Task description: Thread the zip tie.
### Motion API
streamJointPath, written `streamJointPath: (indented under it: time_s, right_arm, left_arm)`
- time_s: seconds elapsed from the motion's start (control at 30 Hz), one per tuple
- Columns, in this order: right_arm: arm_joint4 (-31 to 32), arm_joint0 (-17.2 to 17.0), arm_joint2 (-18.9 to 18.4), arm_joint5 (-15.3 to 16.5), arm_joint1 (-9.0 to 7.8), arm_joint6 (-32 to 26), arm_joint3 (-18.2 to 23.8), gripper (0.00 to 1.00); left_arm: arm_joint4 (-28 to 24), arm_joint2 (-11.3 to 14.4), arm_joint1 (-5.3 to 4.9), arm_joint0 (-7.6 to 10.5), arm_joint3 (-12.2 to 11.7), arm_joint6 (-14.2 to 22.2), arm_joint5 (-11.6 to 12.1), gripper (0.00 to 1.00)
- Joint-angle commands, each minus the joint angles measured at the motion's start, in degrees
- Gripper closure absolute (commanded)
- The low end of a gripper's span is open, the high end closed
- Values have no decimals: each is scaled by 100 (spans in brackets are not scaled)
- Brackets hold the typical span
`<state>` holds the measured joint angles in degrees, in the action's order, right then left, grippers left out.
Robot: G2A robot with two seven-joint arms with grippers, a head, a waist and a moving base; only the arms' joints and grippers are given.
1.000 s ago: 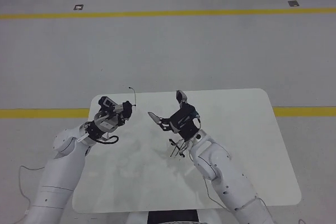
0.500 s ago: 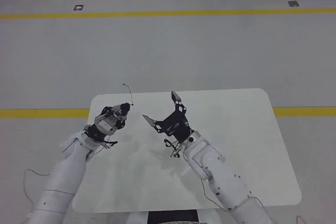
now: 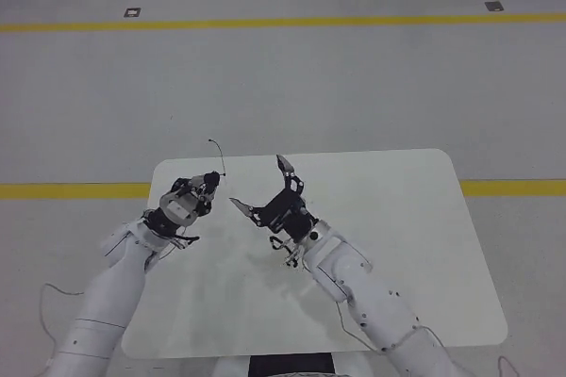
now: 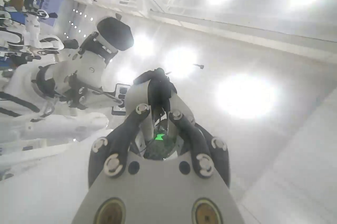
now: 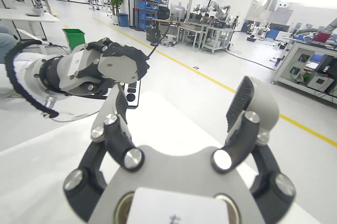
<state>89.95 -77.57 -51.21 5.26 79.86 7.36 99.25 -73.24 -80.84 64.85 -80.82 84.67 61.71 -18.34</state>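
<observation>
Nearest us, both arms are held over the white table (image 3: 406, 245), their wrists close together above its far left part. We see the right gripper (image 3: 260, 186) with its jaws spread wide and nothing between them. In its own wrist view the ribbed pads (image 5: 238, 98) stand well apart. Just beside it is the left gripper (image 3: 203, 186), its fingers pressed together on the lower end of the zip tie (image 3: 219, 160). The tie is a thin black strand that stands up from the fingertips, its tip hooked over. We find the two grippers near each other but apart, and the right one clear of the tie. Beyond the table a yellow line (image 3: 57, 190) crosses the grey floor.
</observation>
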Motion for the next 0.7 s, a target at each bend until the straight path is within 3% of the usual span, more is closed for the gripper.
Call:
streamJointPath:
  time_s: [0.0, 0.03, 0.13, 0.2, 0.67]
  right_arm:
    - [0, 42, 43, -9, 8, 28, -49, 12]
    - [0, 60, 63, 0, 12, 39, -77, 53]
    - [-49, 94, 87, 13, 27, 59, -148, 71]
    - [-72, 105, 97, 18, 36, 76, -170, 78]
    - [-104, 179, 219, 54, 93, 19, -249, 80]
  left_arm:
    - [0, 0, 0, 0, 0, 0, 0, 100]
    - [0, 0, 0, 0, 0, 0, 0, 100]
    - [0, 0, 0, 0, 0, 0, 0, 100]
    - [0, 0, 0, 0, 0, 0, 0, 100]
    - [0, 0, 0, 0, 0, 0, 0, 100]
